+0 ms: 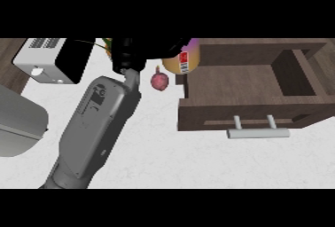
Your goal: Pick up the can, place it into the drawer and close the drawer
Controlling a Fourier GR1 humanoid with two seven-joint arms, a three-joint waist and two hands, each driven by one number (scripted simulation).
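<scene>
1. The left hand (pixel 141 51) was seen at the top of the head view, its black fingers curled round the can (pixel 181 62).
2. The can, yellow with a red label, was held at the back left corner of the open drawer (pixel 252 84), just above its rim.
3. A small reddish fruit (pixel 160 80) was seen on the white desk (pixel 196 164), just beside the hand.
4. A white appliance (pixel 49 60) stood at the left.
</scene>
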